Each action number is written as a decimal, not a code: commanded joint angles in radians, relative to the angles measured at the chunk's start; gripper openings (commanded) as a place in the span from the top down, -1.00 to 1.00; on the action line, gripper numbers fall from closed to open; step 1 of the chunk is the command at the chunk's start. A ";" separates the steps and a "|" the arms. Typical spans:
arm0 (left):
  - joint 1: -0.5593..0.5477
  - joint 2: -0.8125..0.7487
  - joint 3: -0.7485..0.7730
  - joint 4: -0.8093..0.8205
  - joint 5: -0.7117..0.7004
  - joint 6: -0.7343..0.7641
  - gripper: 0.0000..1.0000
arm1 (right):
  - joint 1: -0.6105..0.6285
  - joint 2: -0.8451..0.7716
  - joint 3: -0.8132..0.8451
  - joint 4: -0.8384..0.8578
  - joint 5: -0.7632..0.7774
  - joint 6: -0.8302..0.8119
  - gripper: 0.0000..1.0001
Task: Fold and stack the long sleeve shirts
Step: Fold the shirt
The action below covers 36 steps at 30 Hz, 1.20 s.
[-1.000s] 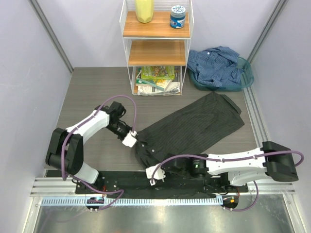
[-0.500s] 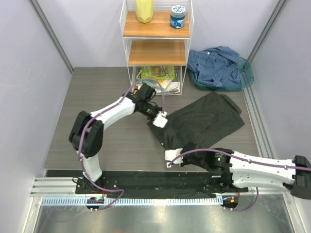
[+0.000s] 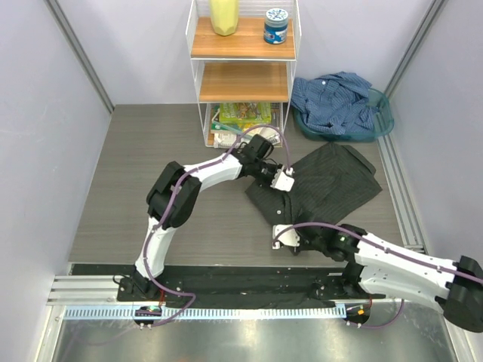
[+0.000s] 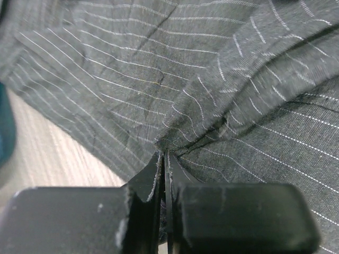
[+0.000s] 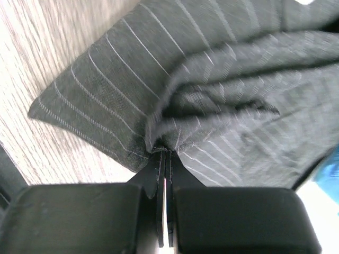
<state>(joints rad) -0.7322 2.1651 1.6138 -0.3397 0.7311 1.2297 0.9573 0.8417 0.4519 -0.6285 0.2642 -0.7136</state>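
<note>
left gripper (image 3: 285,179): jaws pinched tight on a fold of the charcoal pinstriped shirt (image 3: 332,181) at its far left edge; in the wrist view the cloth gathers right at the tips.
right gripper (image 3: 282,239): clamped on the same shirt at its near left corner, with cloth bunching into the closed tips.
charcoal pinstriped shirt: lies on the table (image 3: 143,188), right of centre; its left part appears doubled over the body.
blue shirt (image 3: 336,102): crumpled in the teal basket (image 3: 383,121) at the far right, apart from both arms.
step: likely mid-fold on the first shirt, stacking not yet begun.
next: calls for laying the held edge flat and square on the body, then releasing both grips together; uneven pull could skew the fold.
</note>
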 commanded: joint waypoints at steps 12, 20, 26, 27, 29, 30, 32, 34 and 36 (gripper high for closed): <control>0.033 -0.072 0.060 0.122 -0.156 -0.364 -0.54 | -0.126 0.079 0.157 -0.037 -0.112 0.002 -0.99; 0.093 -0.231 0.072 -0.197 -0.078 -0.426 -0.67 | -0.127 -0.211 0.251 -0.050 -0.043 0.094 -0.99; 0.022 -0.216 0.106 -0.334 -0.076 -0.365 -0.58 | -0.138 -0.194 0.277 -0.017 0.157 0.251 -0.88; 0.007 -0.197 0.126 -0.349 -0.088 -0.361 -0.55 | -0.143 -0.185 0.284 -0.017 0.168 0.275 -0.84; -0.033 -0.138 0.147 -0.369 -0.133 -0.358 -0.50 | -0.155 -0.173 0.301 -0.013 0.220 0.327 -0.72; -0.044 -0.116 0.167 -0.372 -0.153 -0.358 -0.47 | -0.161 -0.158 0.309 -0.013 0.236 0.341 -0.68; -0.065 -0.046 0.190 -0.383 -0.197 -0.366 -0.43 | -0.193 -0.145 0.339 -0.011 0.253 0.365 -0.57; -0.078 -0.002 0.199 -0.392 -0.237 -0.371 -0.40 | -0.219 -0.121 0.375 -0.010 0.254 0.385 -0.51; -0.081 0.057 0.219 -0.429 -0.265 -0.372 -0.37 | -0.253 -0.074 0.399 -0.022 0.250 0.408 -0.47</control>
<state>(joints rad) -0.8139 2.1273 1.7920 -0.6643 0.5564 0.8555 0.7525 0.7197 0.7547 -0.6777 0.4545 -0.3962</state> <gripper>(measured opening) 0.705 0.755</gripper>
